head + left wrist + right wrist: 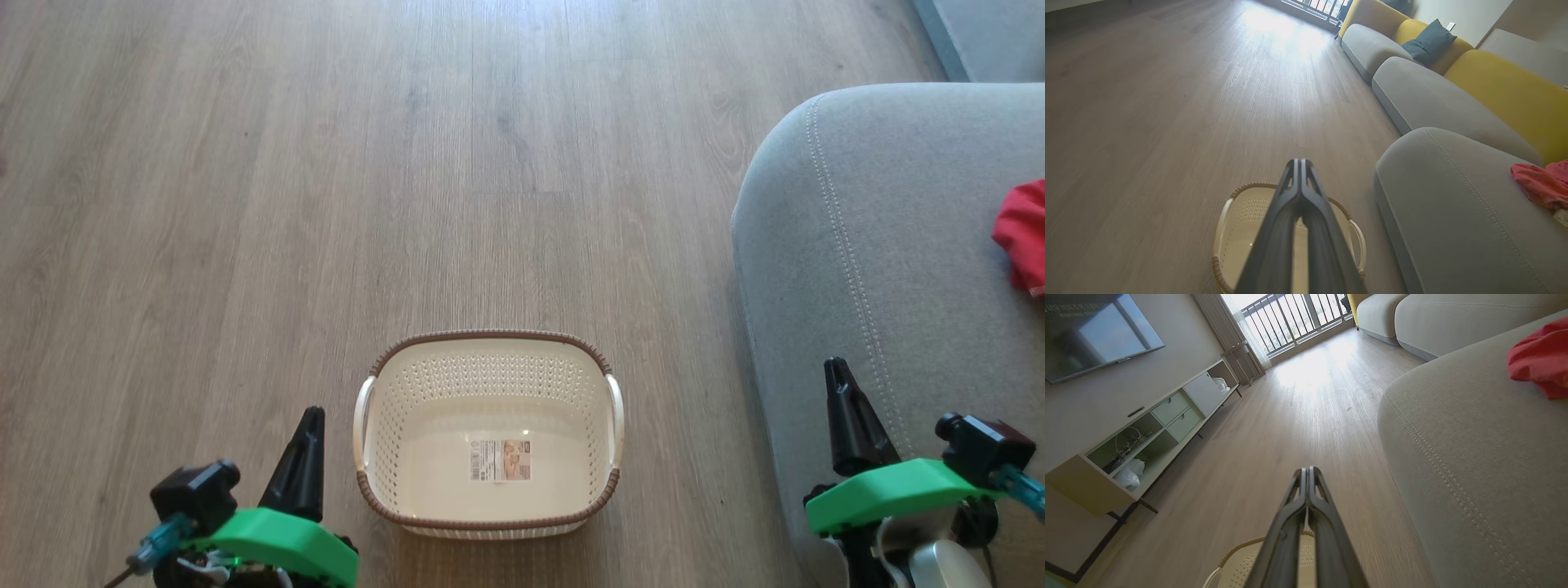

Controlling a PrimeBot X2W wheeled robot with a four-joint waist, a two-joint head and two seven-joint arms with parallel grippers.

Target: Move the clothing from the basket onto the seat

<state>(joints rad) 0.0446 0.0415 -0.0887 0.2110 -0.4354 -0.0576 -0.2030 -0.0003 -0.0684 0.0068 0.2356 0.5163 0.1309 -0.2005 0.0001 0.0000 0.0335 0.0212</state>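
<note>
Head view: the small cream-white perforated plastic basket (490,384) sits on the floor with nothing inside but its label, and the bright red soft fabric clothing (1022,233) lies on the large grey upholstered seat (882,245). The left gripper (310,420) and right gripper (836,371) are pressed together on nothing, so the task looks finished.

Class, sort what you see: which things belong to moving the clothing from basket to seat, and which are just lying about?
Job: red clothing, cream basket, grey seat cushion, left gripper, right gripper.
Lying about: teal cushion, television, TV cabinet, white plastic bag.
</note>
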